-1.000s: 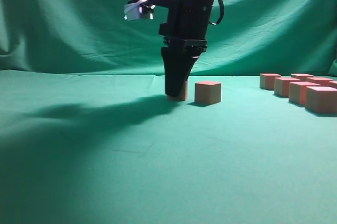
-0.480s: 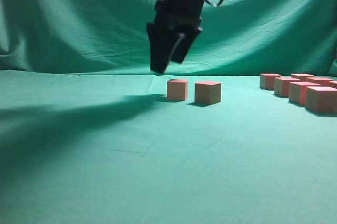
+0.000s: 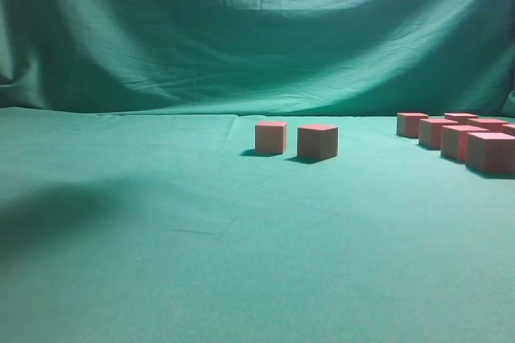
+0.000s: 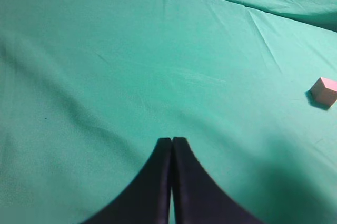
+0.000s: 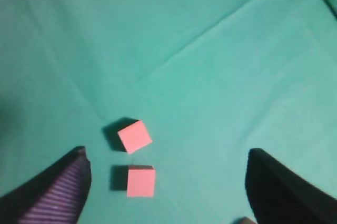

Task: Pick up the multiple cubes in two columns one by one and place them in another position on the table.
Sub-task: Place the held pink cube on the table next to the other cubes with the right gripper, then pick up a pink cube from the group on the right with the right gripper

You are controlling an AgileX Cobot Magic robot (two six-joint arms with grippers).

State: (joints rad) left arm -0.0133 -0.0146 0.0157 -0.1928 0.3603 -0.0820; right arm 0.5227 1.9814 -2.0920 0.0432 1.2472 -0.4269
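Note:
Two cubes (image 3: 271,138) (image 3: 318,142) stand side by side at the middle of the table (image 3: 241,230). Several more cubes (image 3: 464,142) stand in two columns at the far right. Neither arm shows in the exterior view. My right gripper (image 5: 166,153) is open and empty, high above the two middle cubes (image 5: 135,135) (image 5: 140,181), which lie between its fingers in the right wrist view. My left gripper (image 4: 172,141) is shut and empty over bare cloth. One cube (image 4: 323,91) shows far off at the right edge of the left wrist view.
A wrinkled green backdrop curtain (image 3: 257,37) hangs behind the table. The teal cloth has shallow creases (image 4: 263,40). A dark shadow lies on the cloth at the left (image 3: 48,206).
My right gripper let go of the left middle cube, opened, rose and left the exterior view. That cube now stands free beside the other.

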